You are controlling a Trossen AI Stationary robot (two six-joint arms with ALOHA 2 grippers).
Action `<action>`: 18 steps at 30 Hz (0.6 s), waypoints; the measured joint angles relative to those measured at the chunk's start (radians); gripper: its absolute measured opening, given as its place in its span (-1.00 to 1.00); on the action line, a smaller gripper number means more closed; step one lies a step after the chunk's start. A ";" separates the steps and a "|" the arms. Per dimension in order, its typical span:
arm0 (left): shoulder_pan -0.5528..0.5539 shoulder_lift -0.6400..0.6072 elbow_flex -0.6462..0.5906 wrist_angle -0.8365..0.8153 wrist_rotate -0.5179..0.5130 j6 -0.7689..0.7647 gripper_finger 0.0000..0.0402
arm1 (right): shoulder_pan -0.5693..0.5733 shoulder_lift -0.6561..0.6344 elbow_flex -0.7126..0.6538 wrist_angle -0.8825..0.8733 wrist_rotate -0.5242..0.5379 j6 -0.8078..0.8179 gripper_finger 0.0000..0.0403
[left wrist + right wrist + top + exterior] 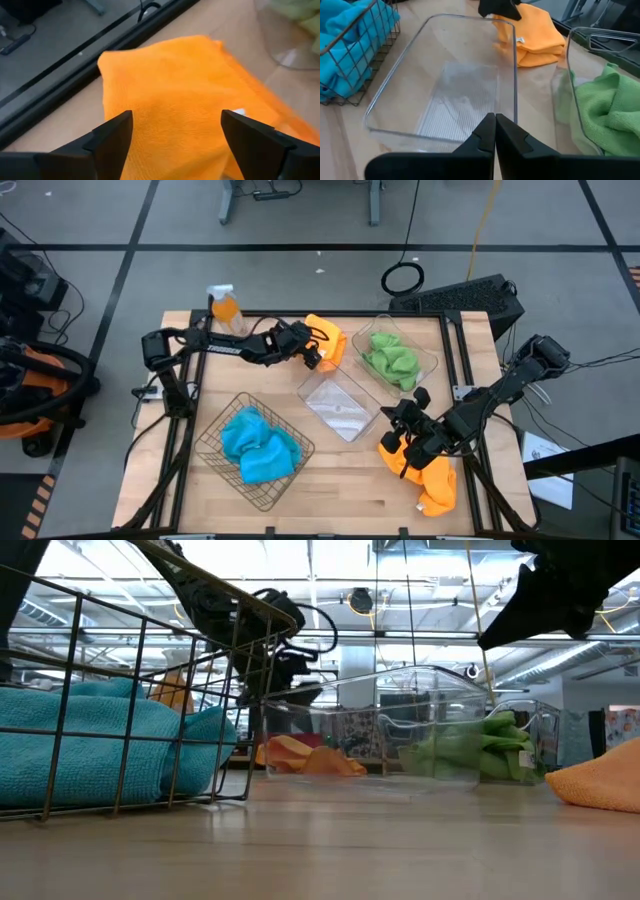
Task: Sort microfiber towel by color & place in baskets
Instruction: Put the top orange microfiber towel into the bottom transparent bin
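The left hand is spread wide, hovering directly over an orange towel. The right hand, fingers pressed together and holding nothing, is poised before the empty clear tub. A shallow pinch could catch only the top fold, so the towel may slip out.

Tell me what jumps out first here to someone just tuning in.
Colour mostly: blue towels fill the wire basket at the front left, green towels fill the far right tub. The middle tub is empty, with one orange towel under the open left gripper and another orange towel beside the shut right gripper.
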 joint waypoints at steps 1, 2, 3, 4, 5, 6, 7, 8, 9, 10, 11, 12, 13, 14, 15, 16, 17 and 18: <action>0.004 0.010 0.000 0.002 -0.006 -0.004 0.56 | 0.000 0.000 0.000 0.008 0.000 -0.003 -0.99; 0.007 0.021 0.000 0.000 -0.013 -0.016 0.59 | 0.000 0.000 0.000 0.017 0.001 -0.004 -0.99; 0.011 0.030 -0.001 0.000 -0.016 -0.023 0.61 | 0.000 0.000 0.000 0.021 0.001 -0.004 -0.99; 0.016 0.036 -0.001 0.001 -0.015 -0.024 0.62 | -0.001 0.000 0.000 0.024 0.002 -0.004 -0.99; 0.019 0.040 -0.001 0.009 -0.016 -0.025 0.63 | -0.003 0.000 0.000 0.027 0.001 -0.004 -0.99; 0.021 0.043 -0.001 0.017 -0.016 -0.027 0.64 | -0.004 0.000 0.000 0.027 0.000 -0.003 -0.99; 0.025 0.046 0.000 0.017 -0.016 -0.031 0.64 | -0.005 0.000 0.000 0.027 0.000 -0.003 -0.99; 0.028 0.050 0.000 0.014 -0.016 -0.039 0.64 | -0.006 0.000 0.000 0.028 0.000 -0.003 -0.99; 0.031 0.052 0.000 0.012 -0.016 -0.046 0.64 | -0.008 0.000 0.000 0.030 0.000 -0.003 -0.99; 0.034 0.053 -0.001 0.008 -0.016 -0.048 0.64 | -0.011 0.000 0.000 0.032 -0.001 -0.003 -0.99; 0.037 0.053 -0.001 0.011 -0.016 -0.049 0.64 | -0.013 0.000 0.000 0.033 -0.002 -0.003 -0.99; 0.038 0.052 -0.001 0.016 -0.016 -0.049 0.64 | -0.017 0.000 0.000 0.034 -0.002 -0.003 -0.99; 0.040 0.051 -0.001 0.015 -0.017 -0.049 0.64 | -0.021 0.000 0.000 0.034 -0.002 -0.003 -0.99; 0.041 0.051 -0.001 0.013 -0.017 -0.046 0.64 | -0.025 0.000 0.000 0.034 -0.002 -0.003 -0.99; 0.044 0.051 -0.001 0.012 -0.015 -0.043 0.64 | -0.030 0.000 0.000 0.035 -0.002 -0.003 -0.99; 0.048 0.051 -0.001 0.012 -0.006 -0.042 0.64 | -0.033 0.000 0.000 0.035 -0.002 -0.003 -0.99; 0.055 0.051 -0.001 0.014 0.019 -0.042 0.64 | -0.037 0.000 0.000 0.036 -0.003 -0.003 -0.99; 0.062 0.051 -0.001 0.014 0.043 -0.042 0.64 | -0.040 0.000 0.000 0.039 -0.005 -0.003 -0.99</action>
